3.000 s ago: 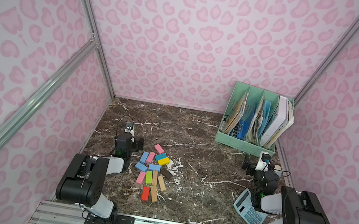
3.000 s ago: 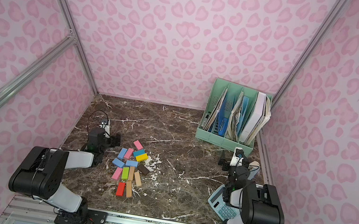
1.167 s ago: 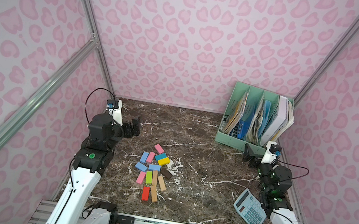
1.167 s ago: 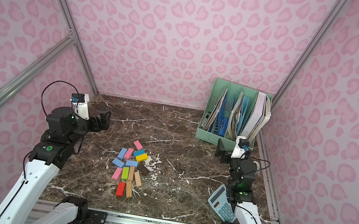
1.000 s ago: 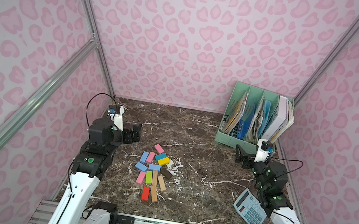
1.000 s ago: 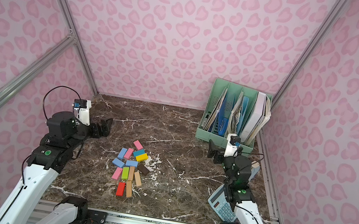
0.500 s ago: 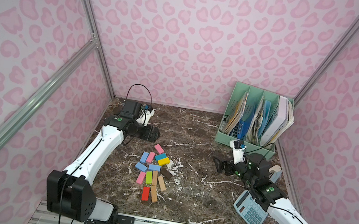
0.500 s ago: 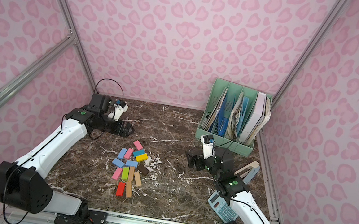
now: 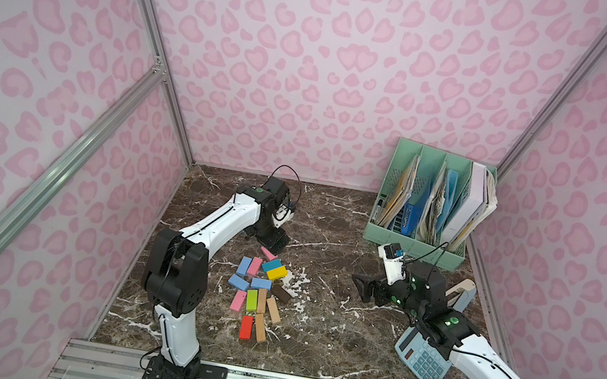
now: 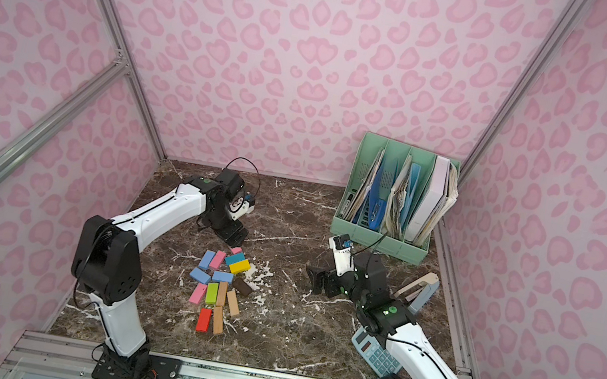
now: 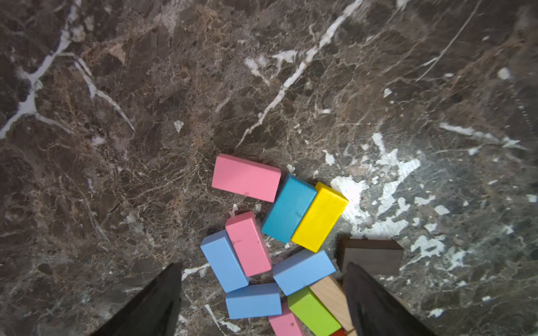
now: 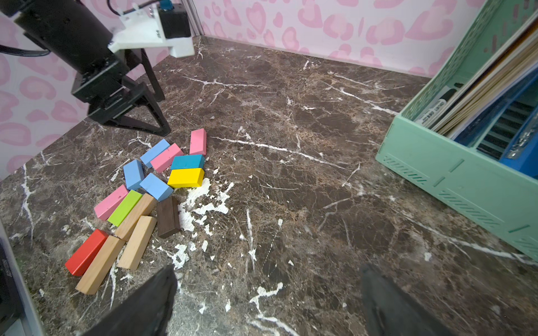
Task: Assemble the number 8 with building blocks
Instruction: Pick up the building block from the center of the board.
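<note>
Noted mint-green file rack (image 9: 378, 235), packed with folders and papers, at far right corner of brown marble tabletop (image 9: 319, 328). Found pale blue calculator (image 9: 419, 360) lying nearer, beside right-hand wall. Recorded pink heart-patterned walls (image 9: 317, 54) all round.

The walls (image 9: 317, 54) are showing pale pink with darker pink heart-like blotches. The table (image 9: 331, 330) is showing dark brown marble with white veins. The left gripper (image 9: 275, 241) and right gripper (image 9: 359, 289) are showing black. The blocks (image 9: 261, 283) are showing pink, light blue, teal, yellow, green, red, dark brown and tan; nearest the left gripper, pink.
</note>
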Robot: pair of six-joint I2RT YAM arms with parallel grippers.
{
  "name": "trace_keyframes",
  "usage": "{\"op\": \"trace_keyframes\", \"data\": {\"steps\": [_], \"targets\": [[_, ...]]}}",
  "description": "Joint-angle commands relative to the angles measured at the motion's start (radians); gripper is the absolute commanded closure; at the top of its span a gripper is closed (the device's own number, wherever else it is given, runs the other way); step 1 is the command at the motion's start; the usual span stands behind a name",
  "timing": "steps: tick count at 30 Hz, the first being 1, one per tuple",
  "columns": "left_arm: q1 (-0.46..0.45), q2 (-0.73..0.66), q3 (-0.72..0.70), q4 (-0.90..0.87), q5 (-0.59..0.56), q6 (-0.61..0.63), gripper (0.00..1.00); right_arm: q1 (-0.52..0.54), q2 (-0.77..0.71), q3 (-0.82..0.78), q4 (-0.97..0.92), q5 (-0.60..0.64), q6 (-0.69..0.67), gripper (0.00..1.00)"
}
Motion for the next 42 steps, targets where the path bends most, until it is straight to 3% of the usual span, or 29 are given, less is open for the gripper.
{"op": "trace_keyframes", "data": {"steps": [1, 26, 42], "targets": [[-0.009, 0.052, 0.026, -0.047, -0.056, 0.030, 0.10, 0.000, -0.016, -0.015, 0.017, -0.017, -0.006, 0.01], [-0.007, 0.272, 0.132, -0.016, -0.073, 0.081, 0.16, 0.000, -0.042, -0.060, 0.009, -0.013, -0.017, 0.01], [0.020, 0.313, 0.152, -0.037, -0.013, 0.064, 0.29, 0.000, -0.049, -0.067, 0.009, -0.003, -0.020, 0.00]]}}
